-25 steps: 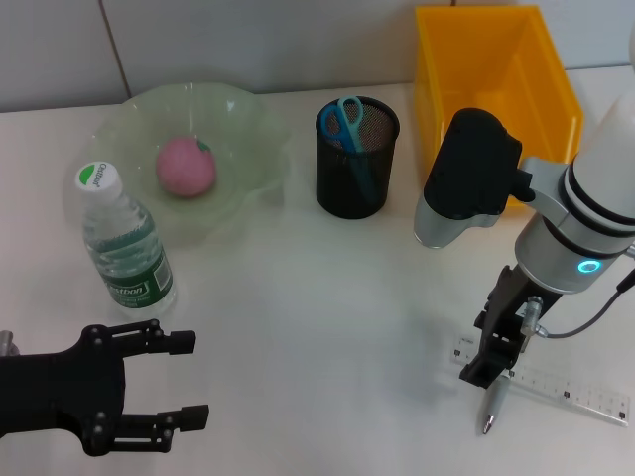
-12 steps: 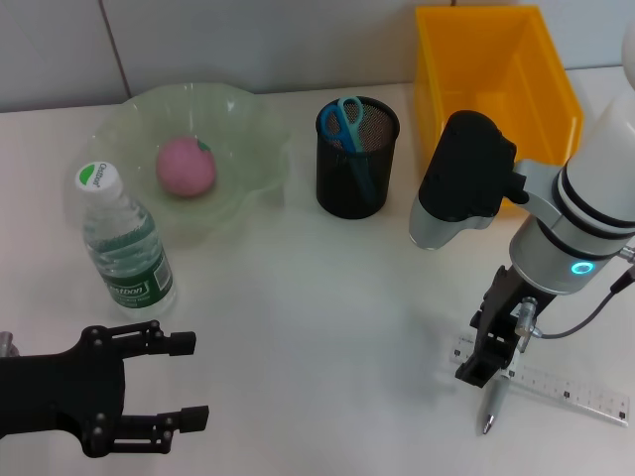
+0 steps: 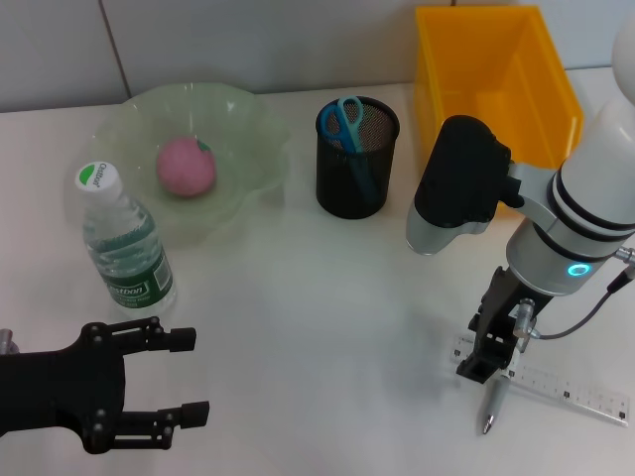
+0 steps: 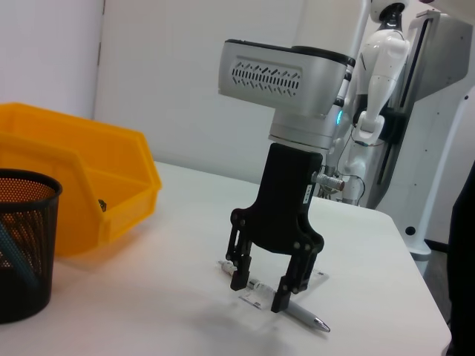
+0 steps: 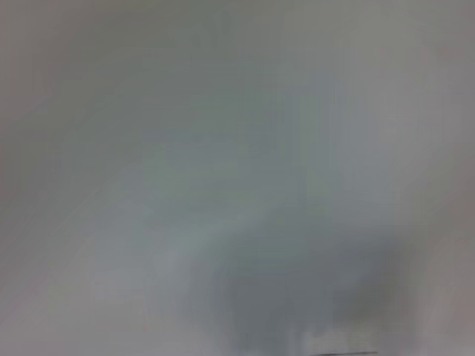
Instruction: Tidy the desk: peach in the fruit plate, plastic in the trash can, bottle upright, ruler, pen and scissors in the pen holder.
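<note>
Over the pen (image 3: 491, 405) and ruler (image 3: 566, 388), the right end effector (image 3: 486, 365) points down, fingers wide apart, holding nothing.

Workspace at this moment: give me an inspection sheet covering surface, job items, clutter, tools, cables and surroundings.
Surface: white desk.
Job items: peach lies in the green fruit plate; bottle stands upright beside the plate; scissors stand in the black mesh pen holder; ruler and pen lie flat on the desk, the pen across the ruler's end; orange bin sits behind.
Clutter: nothing seen.
Tools: right tool open, fingers straddling the pen and ruler; left tool open, idle at the near edge.
Cables: one loops beside the right wrist.
Surroundings: white wall; another white robot.
</note>
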You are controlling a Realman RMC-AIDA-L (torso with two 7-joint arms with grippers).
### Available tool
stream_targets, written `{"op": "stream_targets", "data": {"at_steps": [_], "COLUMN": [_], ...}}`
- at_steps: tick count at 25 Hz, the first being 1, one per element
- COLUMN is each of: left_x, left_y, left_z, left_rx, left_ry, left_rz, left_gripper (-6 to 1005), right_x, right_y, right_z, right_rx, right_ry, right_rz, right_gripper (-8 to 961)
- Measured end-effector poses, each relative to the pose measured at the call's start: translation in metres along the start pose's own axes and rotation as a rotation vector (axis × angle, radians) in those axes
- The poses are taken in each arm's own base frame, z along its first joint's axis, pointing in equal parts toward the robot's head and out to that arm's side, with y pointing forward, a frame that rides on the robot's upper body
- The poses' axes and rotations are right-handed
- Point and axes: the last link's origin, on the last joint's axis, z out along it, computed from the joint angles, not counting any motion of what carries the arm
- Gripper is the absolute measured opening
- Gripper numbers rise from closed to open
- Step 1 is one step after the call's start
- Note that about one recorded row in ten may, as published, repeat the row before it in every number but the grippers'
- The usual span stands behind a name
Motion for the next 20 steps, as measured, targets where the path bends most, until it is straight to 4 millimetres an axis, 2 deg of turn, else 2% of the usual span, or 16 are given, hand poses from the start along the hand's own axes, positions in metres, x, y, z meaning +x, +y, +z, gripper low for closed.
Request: {"op": "stream_targets", "data": {"at_steps": [5, 10, 20], "left_x": [0.0002, 0.0005, 0.0018], "left_y": [0.0001, -0.0001, -0.0005], "left_z": [-0.0001, -0.0003, 0.0], "left_rx": [0.001, 0.003, 0.004], "left_ry": [0.003, 0.006, 0.013], "left_rz": [-0.002, -0.002, -0.001], "left_gripper": [806, 805, 803], "right_x": [0.0018, 0.0022, 0.0027], "right_y": [-0.0008, -0.0008, -0.0006], "right_z": [0.002, 0.0024, 0.0037], "right_rx": [-0.003, -0.003, -0.006], "right_ry": [0.01, 0.012, 0.018], "right_rz": [0.002, -0.001, -0.003], "right_gripper": [632, 440, 408]}}
